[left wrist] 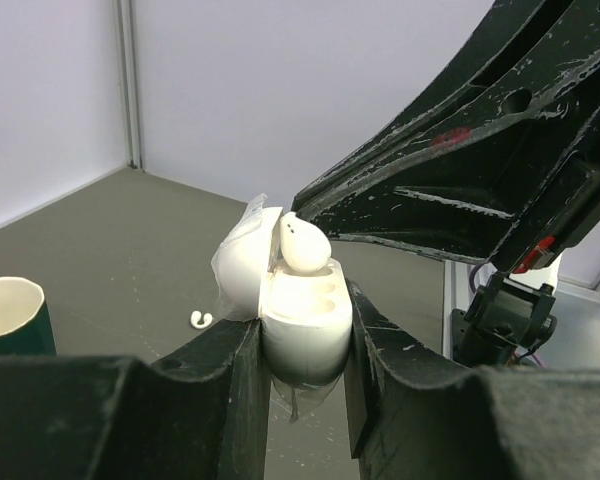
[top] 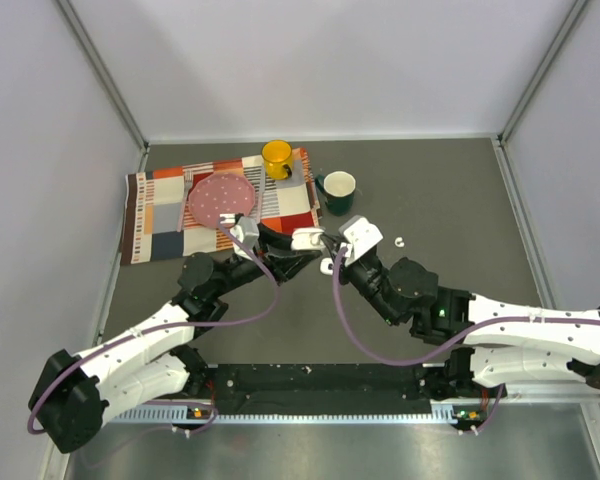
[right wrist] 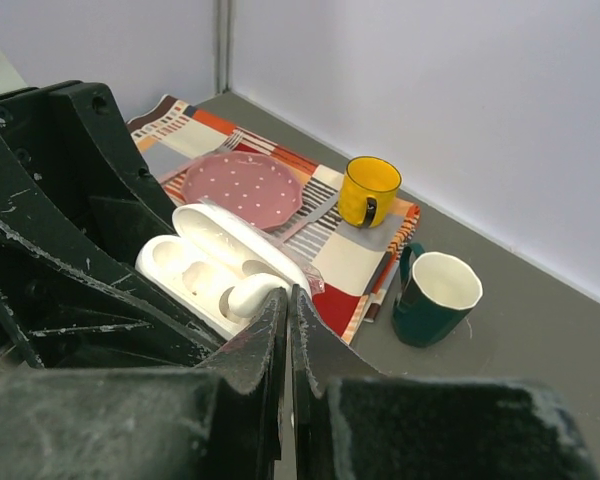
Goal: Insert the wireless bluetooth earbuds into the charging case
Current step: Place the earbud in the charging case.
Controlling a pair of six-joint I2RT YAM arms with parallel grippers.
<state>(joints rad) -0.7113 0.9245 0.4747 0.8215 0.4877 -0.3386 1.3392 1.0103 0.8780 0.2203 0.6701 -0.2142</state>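
We held the open charging case (left wrist: 305, 310) clenched in our left gripper (left wrist: 306, 345) above the table (top: 460, 200), sockets facing up, so that our right gripper (right wrist: 288, 312), pinched shut, could press one earbud into a socket. The other earbud (left wrist: 200, 319) lay on the tabletop farther right.

Plate (top: 220, 198) on cloth (top: 155, 215), loose earbud (top: 399, 241) on table (top: 430, 190) right of case (top: 307, 238)

left tool (left wrist: 305, 352) grips open charging case (left wrist: 302, 312); earbud (left wrist: 302, 248) at its socket.
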